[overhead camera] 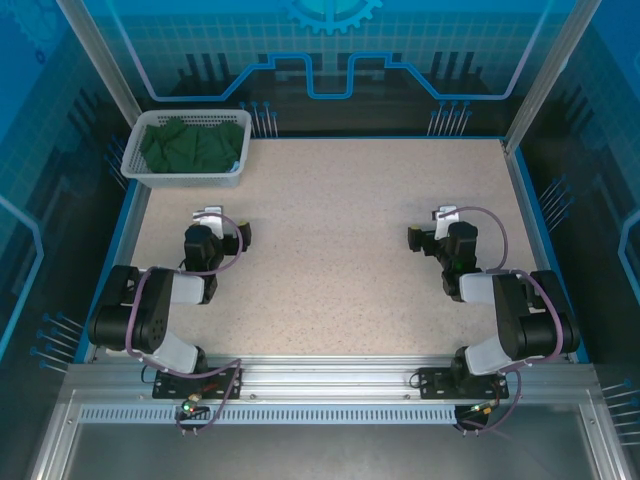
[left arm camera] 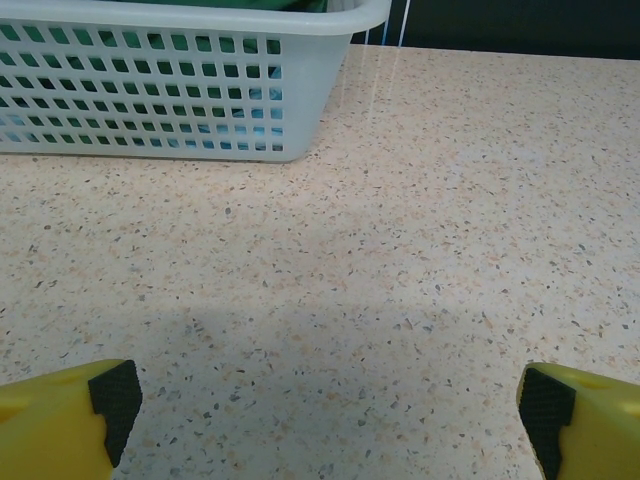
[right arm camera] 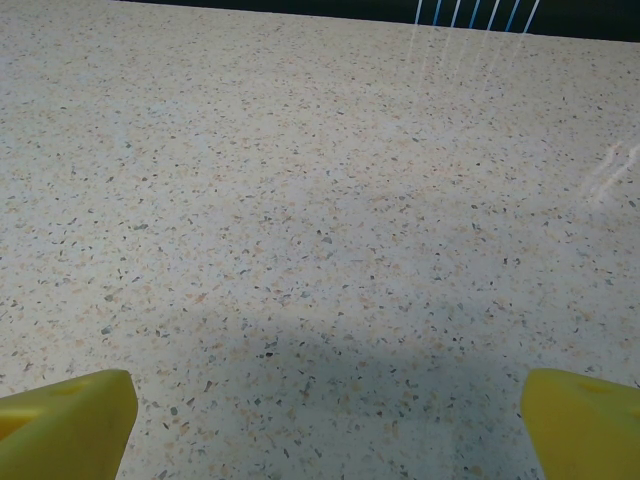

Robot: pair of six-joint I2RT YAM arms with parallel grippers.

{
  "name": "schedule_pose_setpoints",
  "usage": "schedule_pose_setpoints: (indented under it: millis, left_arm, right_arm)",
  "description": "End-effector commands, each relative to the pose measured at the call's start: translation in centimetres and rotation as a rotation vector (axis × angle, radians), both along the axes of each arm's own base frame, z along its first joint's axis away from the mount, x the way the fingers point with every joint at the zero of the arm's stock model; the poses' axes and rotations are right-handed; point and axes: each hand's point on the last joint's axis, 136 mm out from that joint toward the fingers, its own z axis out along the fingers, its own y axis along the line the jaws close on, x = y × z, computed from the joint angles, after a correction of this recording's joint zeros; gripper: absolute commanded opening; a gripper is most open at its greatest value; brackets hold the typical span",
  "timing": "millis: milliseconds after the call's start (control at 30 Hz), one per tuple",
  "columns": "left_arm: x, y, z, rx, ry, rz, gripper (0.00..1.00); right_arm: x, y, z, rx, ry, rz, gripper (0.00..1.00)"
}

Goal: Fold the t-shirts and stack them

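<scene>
Table point(overhead camera: 340, 240): speckled top with blue edging, open from centre out to the 3 o'clock edge.
Basket point(overhead camera: 182, 179): 10 o'clock corner, close to both edges.
Green shirt point(overhead camera: 192, 147): bunched inside the basket. Blue cloth point(left arm camera: 226, 132) shows through the lattice.
Left gripper point(left arm camera: 328, 400): 9 o'clock, jaws wide, holding nothing, basket near ahead.
Right gripper point(right arm camera: 328, 410): 3 o'clock, jaws wide, empty, bare top ahead.
</scene>
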Motion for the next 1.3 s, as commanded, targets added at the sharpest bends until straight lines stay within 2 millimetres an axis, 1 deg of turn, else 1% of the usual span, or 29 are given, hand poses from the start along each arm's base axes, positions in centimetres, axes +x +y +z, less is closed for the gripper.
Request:
schedule_pose_setpoints:
  millis: [0, 433, 500, 533, 633, 667, 700, 767, 833, 867, 933, 967, 1000, 1033, 1067, 1100, 1133, 1167, 1200, 1267]
  left_arm:
    - [0.7, -0.2, 0.7, 0.001, -0.019, -0.013, 0.99]
    - [0.6, -0.3, 0.7, 0.0, -0.019, -0.013, 0.99]
    - [0.6, -0.2, 1.0, 0.004, -0.032, -0.009, 0.99]
    - [0.4, -0.1, 1.7, 0.017, -0.046, 0.005, 0.99]
    - [-0.5, 0.4, 4.6, 0.046, -0.063, 0.068, 0.99]
    - [-0.7, 0.6, 5.7, 0.059, -0.077, 0.094, 0.99]
    - [-0.9, 0.7, 7.0, 0.075, -0.115, 0.111, 0.99]
    - [-1.3, 0.2, 10.6, 0.077, -0.219, 0.127, 0.99]
    - [-1.8, 0.4, 13.7, 0.004, -0.294, 0.174, 0.99]
    - [-2.1, 0.6, 15.5, -0.061, -0.339, 0.202, 0.99]
    - [-2.7, 1.0, 18.2, -0.208, -0.403, 0.243, 0.99]
    - [-3.1, 1.4, 19.4, -0.278, -0.423, 0.273, 0.99]
    - [-3.4, 1.7, 20.1, -0.317, -0.426, 0.292, 0.99]
    - [-3.5, 2.0, 21.3, -0.346, -0.428, 0.3, 0.99]
    - [-3.3, 2.2, 22.2, -0.365, -0.41, 0.287, 0.99]
    - [-2.8, 2.3, 22.6, -0.384, -0.374, 0.271, 0.99]
    - [-2.1, 2.7, 23.2, -0.432, -0.331, 0.261, 0.99]
    - [-1.2, 3.2, 23.2, -0.489, -0.271, 0.263, 0.99]
    - [-0.3, 3.6, 23.1, -0.526, -0.222, 0.264, 0.99]
    - [2.0, 4.0, 23.0, -0.55, -0.13, 0.277, 0.99]
  right_arm:
    - [0.9, 0.2, 1.3, -0.013, -0.049, 0.002, 1.0]
    - [0.9, 0.2, 1.3, -0.012, -0.049, 0.002, 1.0]
    - [0.9, 0.2, 1.5, -0.012, -0.056, 0.001, 1.0]
    - [0.8, 0.0, 1.8, -0.014, -0.051, -0.012, 1.0]
    - [0.2, -0.7, 4.4, -0.031, -0.013, -0.057, 1.0]
    - [-0.1, -0.6, 5.6, -0.033, -0.035, -0.05, 1.0]
    - [-0.5, -0.4, 6.8, -0.028, -0.068, -0.041, 1.0]
    - [-1.5, -0.2, 9.5, -0.009, -0.141, -0.032, 1.0]
    - [-2.3, -0.1, 11.8, 0.027, -0.195, -0.033, 1.0]
    - [-2.7, 0.1, 12.9, 0.057, -0.224, -0.028, 1.0]
    - [-3.3, -0.2, 14.7, 0.154, -0.249, -0.072, 1.0]
    - [-3.7, -0.6, 15.2, 0.218, -0.234, -0.109, 1.0]
    - [-4.0, -1.0, 15.1, 0.275, -0.186, -0.144, 1.0]
    - [-4.5, -1.8, 14.8, 0.343, -0.131, -0.222, 1.0]
    - [-5.2, -3.0, 14.2, 0.414, -0.084, -0.319, 1.0]
    - [-5.5, -3.3, 13.9, 0.473, -0.05, -0.343, 1.0]
    - [-5.7, -3.2, 13.8, 0.544, -0.026, -0.336, 1.0]
    - [-5.7, -2.9, 13.7, 0.609, -0.015, -0.319, 1.0]
    - [-5.4, -2.1, 13.7, 0.647, -0.015, -0.267, 1.0]
    - [-4.7, 0.8, 13.9, 0.703, 0.019, -0.122, 1.0]
